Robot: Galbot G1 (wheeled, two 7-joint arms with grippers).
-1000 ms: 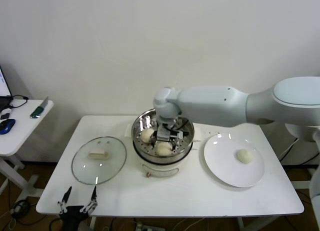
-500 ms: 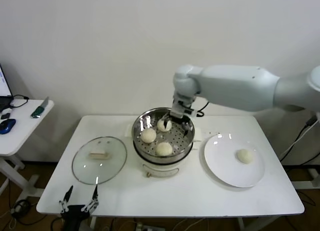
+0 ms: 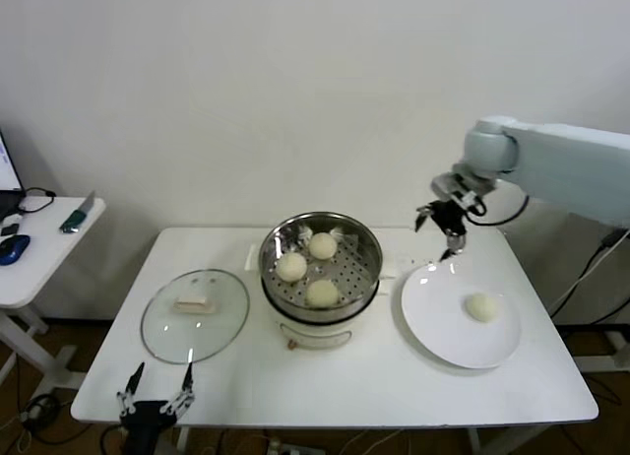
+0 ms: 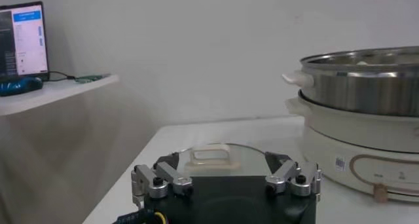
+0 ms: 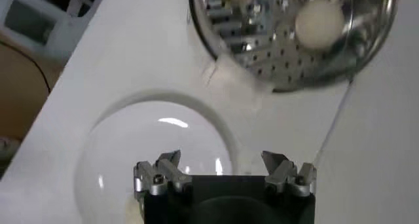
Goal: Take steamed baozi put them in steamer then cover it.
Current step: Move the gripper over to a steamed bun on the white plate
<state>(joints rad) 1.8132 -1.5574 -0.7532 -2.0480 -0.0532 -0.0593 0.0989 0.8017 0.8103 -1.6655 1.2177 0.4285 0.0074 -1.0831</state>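
Table (image 3: 345,381): steamer (image 3: 364,278) at centre on a white cooker base (image 3: 313,333), holding three baozi (image 3: 308,268). Cover (image 3: 195,314) flat to its left, handle up. Plate (image 3: 443,327) to its right carrying one baozi (image 3: 481,307). Right gripper (image 3: 448,230) above the plate's far edge, fingers apart, empty. Left gripper (image 3: 156,391) at the table's near edge beside the cover, fingers apart, empty. Side table (image 3: 30,268) at far left with small items.

Your right gripper (image 3: 445,230) hangs open above plate's (image 3: 440,322) far rim, clear air down to lone bun (image 3: 481,307). Steamer (image 3: 366,255) wall sits below leftward path. Lid (image 3: 194,315) sits unobstructed on table (image 3: 345,386).
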